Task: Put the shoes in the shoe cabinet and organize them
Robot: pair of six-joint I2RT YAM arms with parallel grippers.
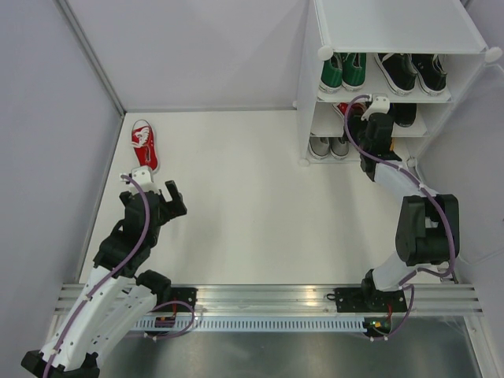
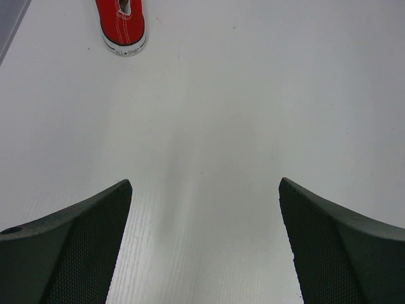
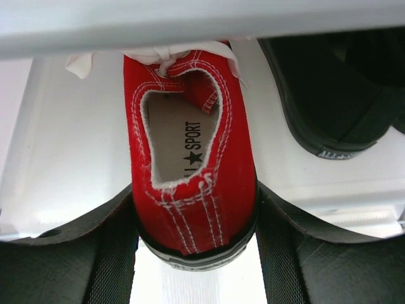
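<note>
Top external: my right gripper (image 1: 376,110) reaches into the middle tier of the shoe cabinet (image 1: 394,24), and a loose red shoe (image 1: 144,144) lies near the left wall. Left wrist: my left gripper (image 2: 205,247) gapes wide and empty, well short of that shoe. Right wrist: the fingers clamp the heel of the second red shoe (image 3: 190,158) at the shelf's front edge.

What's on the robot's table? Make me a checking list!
Surface: white table, no marks seen.
Job's things: loose red shoe on table; shoe cabinet holds green pair, black pair, grey pair, another black shoe, second red shoe.
Clutter: nothing seen.
Grippers: left gripper jaws open, empty; right gripper jaws clamp second red shoe's heel.
Cables: purple cable along each arm.
Surroundings: pale walls, metal rail.
</note>
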